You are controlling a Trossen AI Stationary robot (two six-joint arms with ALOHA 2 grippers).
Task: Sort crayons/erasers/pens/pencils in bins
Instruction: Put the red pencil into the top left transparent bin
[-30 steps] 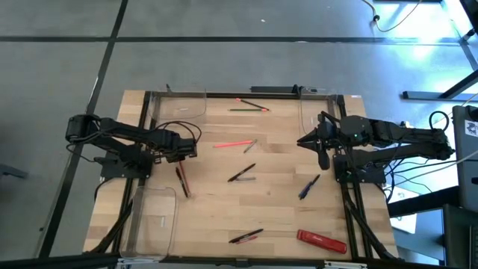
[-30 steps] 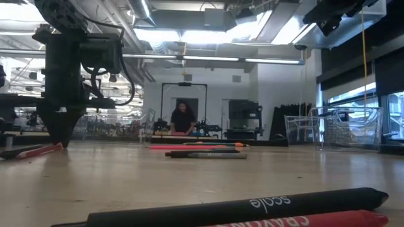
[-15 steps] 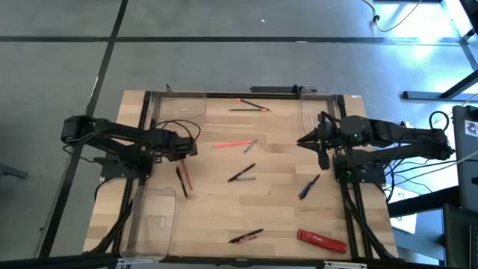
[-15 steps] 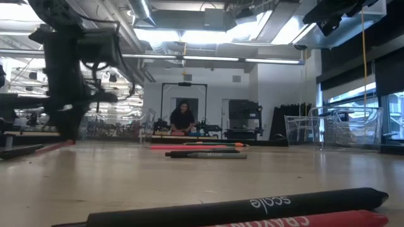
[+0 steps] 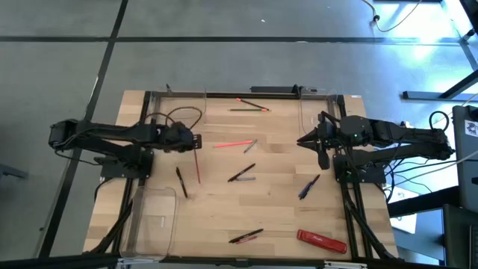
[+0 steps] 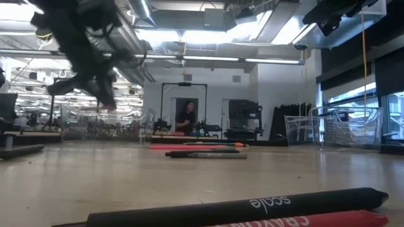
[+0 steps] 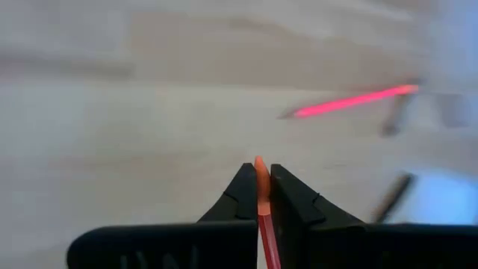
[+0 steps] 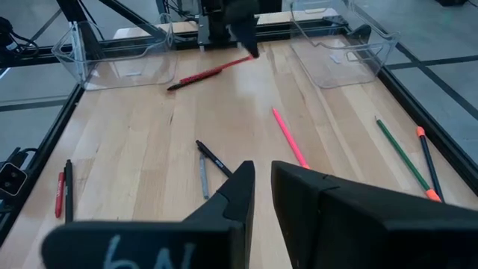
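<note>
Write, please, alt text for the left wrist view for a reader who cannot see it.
The left claw is shut on a red pencil above the wooden table. A pink pencil lies blurred farther off.

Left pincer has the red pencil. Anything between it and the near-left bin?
Nothing visible blocks it. The left pincer holds the red pencil clear of the table. A black pen lies on the wood beside the bin, low enough to pass over.

Red pencil (image 7: 262,202), black claw (image 7: 259,179)
</note>
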